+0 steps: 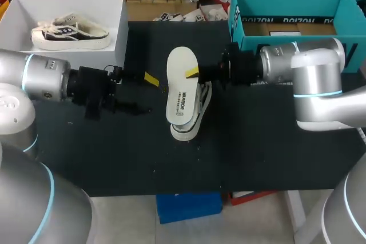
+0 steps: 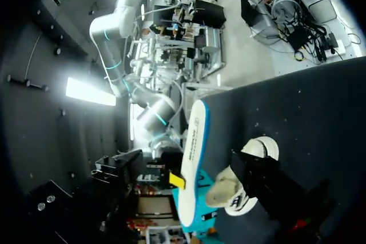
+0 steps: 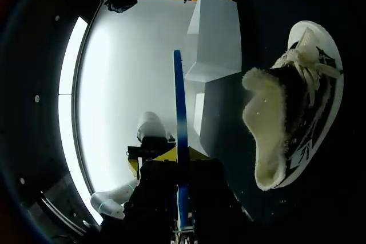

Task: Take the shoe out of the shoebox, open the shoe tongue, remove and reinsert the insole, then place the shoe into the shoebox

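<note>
- Right jaws pinch the white insole [image 1: 182, 87] over the sneaker [image 1: 190, 125].
- Left jaws are spread wide, near the insole, above the black tabletop [image 1: 263, 147].

- The table [image 1: 257, 158] was viewed from above and behind, looking down from afar.
- From the left wrist, the insole [image 2: 193, 152] was seen edge-on, near.
- From the right wrist, it was seen closer, facing oppositely.
- Insole and shoe [image 1: 187, 130] were shared by all views.
</note>
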